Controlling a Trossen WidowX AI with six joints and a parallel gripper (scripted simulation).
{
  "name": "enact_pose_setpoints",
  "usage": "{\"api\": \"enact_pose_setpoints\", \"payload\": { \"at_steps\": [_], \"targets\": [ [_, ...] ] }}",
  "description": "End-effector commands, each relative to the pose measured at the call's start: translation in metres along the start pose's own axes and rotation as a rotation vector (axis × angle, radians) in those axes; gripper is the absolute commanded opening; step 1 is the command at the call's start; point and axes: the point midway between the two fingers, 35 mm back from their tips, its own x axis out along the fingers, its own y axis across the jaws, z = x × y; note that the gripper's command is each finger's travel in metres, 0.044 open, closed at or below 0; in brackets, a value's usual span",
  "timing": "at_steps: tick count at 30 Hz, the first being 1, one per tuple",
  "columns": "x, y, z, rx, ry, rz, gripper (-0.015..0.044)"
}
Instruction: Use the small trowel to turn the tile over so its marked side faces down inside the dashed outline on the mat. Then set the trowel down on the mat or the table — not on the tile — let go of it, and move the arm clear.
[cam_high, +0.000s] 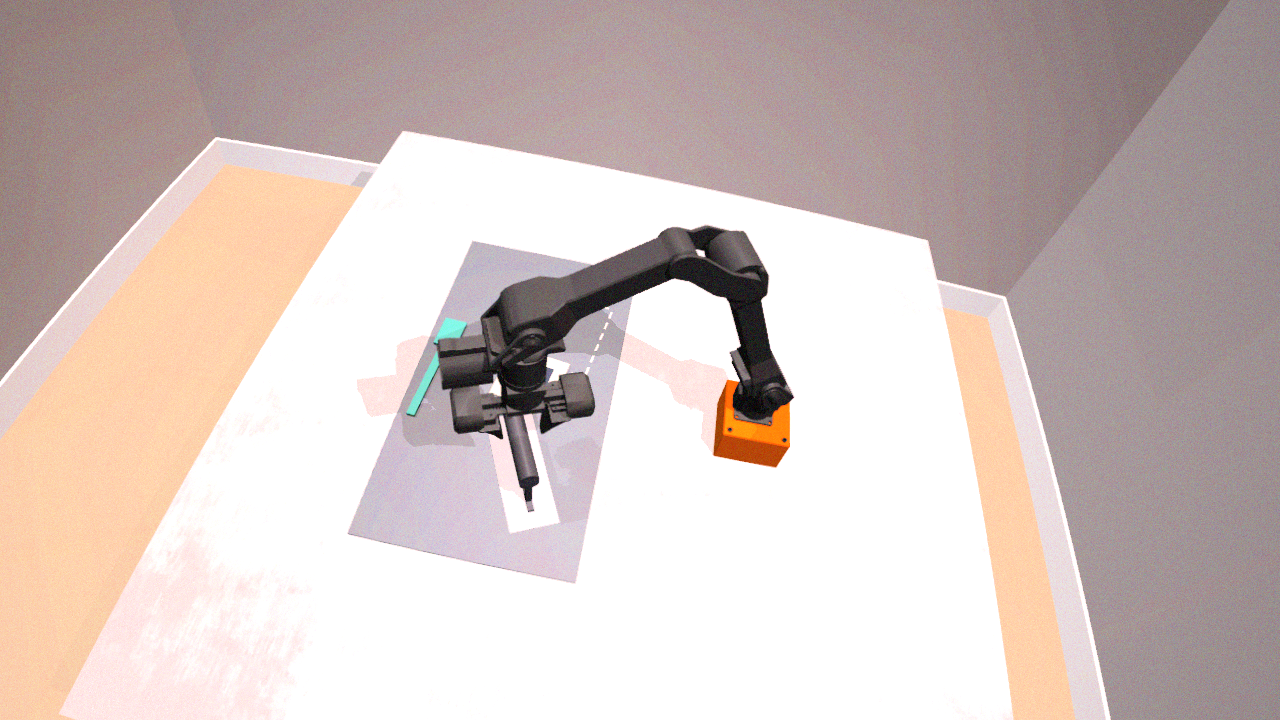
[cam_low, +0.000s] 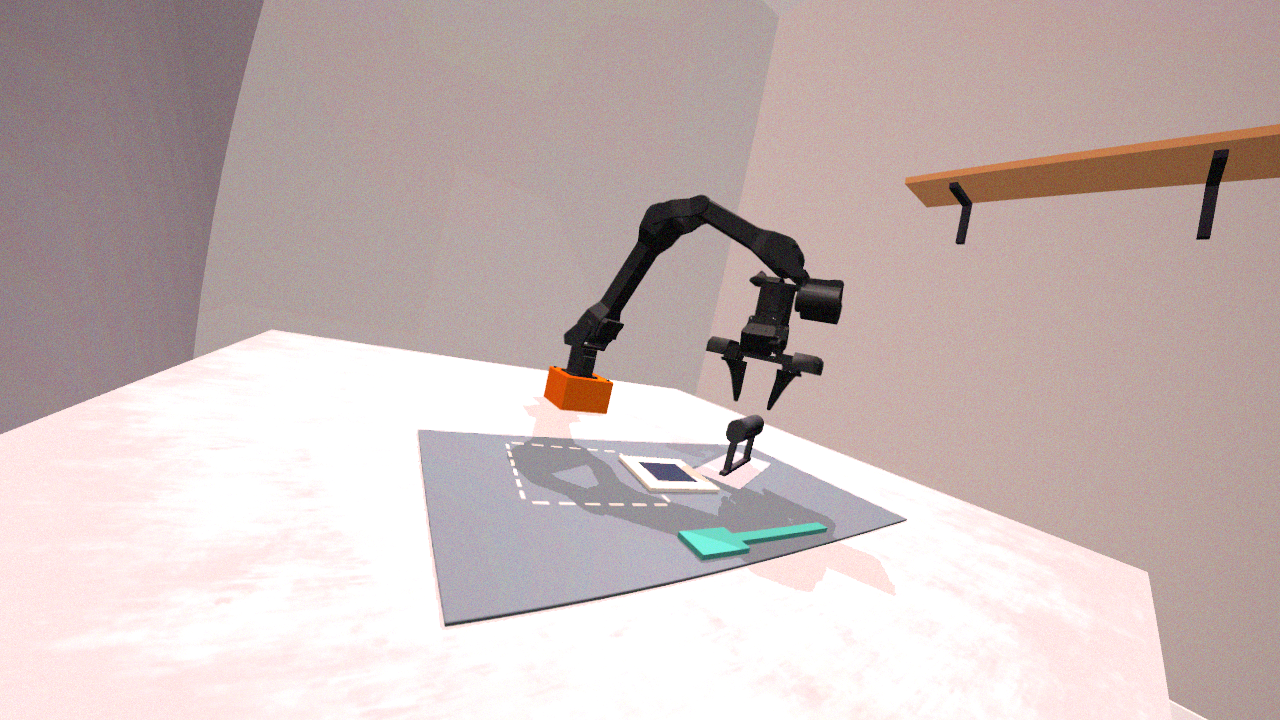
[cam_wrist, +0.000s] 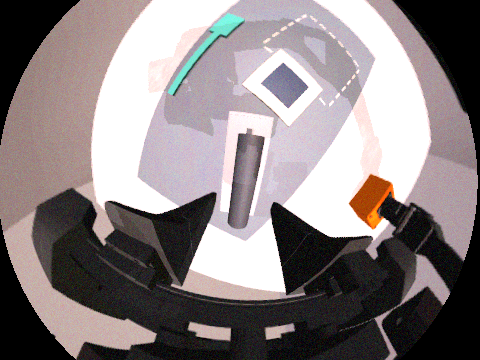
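Note:
The trowel (cam_high: 521, 452) (cam_low: 744, 428) (cam_wrist: 245, 175) rests on the grey mat (cam_high: 420, 510) (cam_low: 501, 564) (cam_wrist: 155, 160), its white blade flat and its dark handle raised. My gripper (cam_high: 523, 429) (cam_low: 753, 403) (cam_wrist: 244, 202) is open and empty just above the handle, with a fingertip to either side of it in the wrist view. The tile (cam_low: 667, 471) (cam_wrist: 285, 85) lies flat, dark marked square up, across one side of the dashed outline (cam_low: 539, 503) (cam_wrist: 308, 16) and mostly outside it. In the top view the arm hides most of the tile.
A teal flat paddle-shaped tool (cam_high: 451, 330) (cam_low: 714, 542) (cam_wrist: 229, 25) lies along the mat's edge, apart from the tile. The arm's orange base (cam_high: 750, 445) (cam_low: 577, 394) (cam_wrist: 370, 194) stands on the table beyond the mat. A wooden wall shelf (cam_low: 1100, 162) is at the upper right.

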Motion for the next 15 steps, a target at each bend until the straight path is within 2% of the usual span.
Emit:
{"api": "enact_pose_setpoints", "payload": {
  "at_steps": [1,15],
  "targets": [
    [-0.001,-0.001,0.0,0.004,0.0,-0.008,0.027],
    [0.021,0.001,0.001,-0.018,0.0,-0.008,0.027]
  ]
}}
